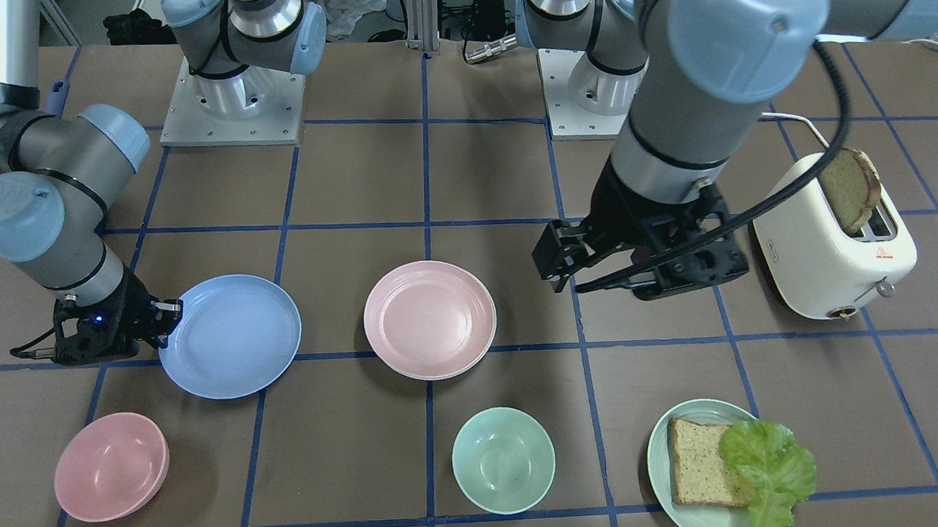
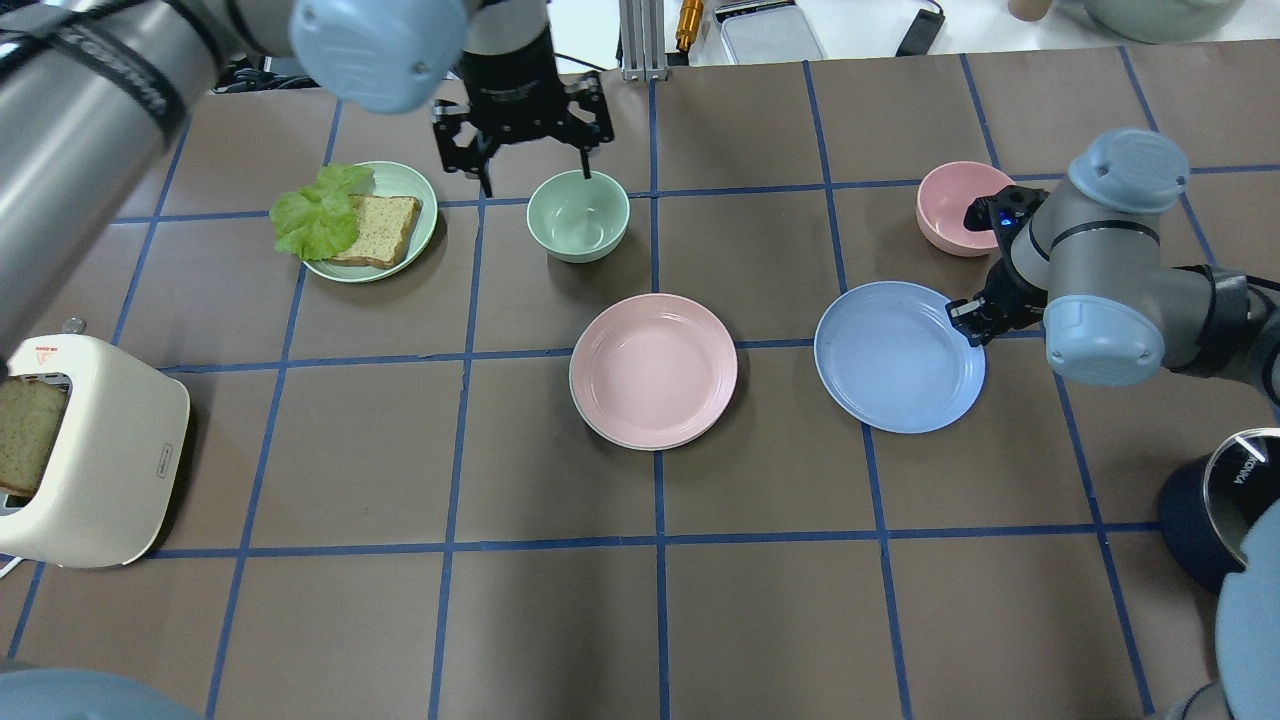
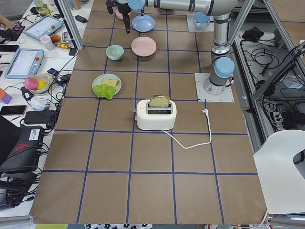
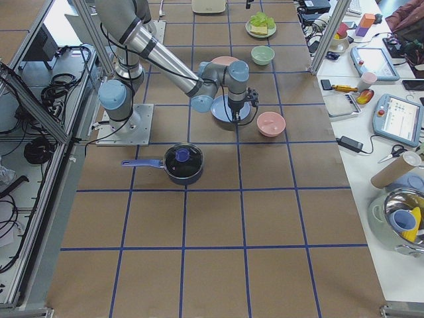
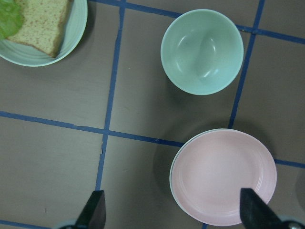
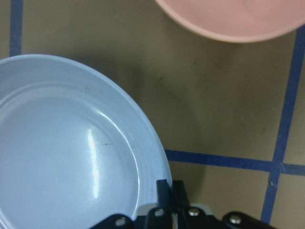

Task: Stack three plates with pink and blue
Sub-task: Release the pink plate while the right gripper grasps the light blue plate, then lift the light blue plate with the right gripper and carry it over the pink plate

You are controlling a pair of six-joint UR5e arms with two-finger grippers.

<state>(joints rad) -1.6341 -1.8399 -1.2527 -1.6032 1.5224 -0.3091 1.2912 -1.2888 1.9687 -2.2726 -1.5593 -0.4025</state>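
Note:
The pale blue plate [image 2: 898,357] lies right of centre. My right gripper [image 2: 965,318] is shut on its rim on the robot's right side; the right wrist view shows the fingers [image 6: 167,191] pinched on the blue rim [image 6: 143,138], with a shadow under that side. The pink plate [image 2: 653,370] sits at the table's middle on top of a cream-white plate, of which only a thin pale edge [image 5: 172,167] shows. My left gripper [image 2: 537,178] is open and empty, high above the table over the mint bowl, apart from all the plates.
A mint bowl [image 2: 578,215] and a mint plate with bread and lettuce [image 2: 400,180] stand at the far side. A pink bowl [image 2: 945,210] is just beyond the right gripper. A cream toaster [image 2: 100,460] stands at near left, a dark blue lidded pot [image 4: 184,162] at near right.

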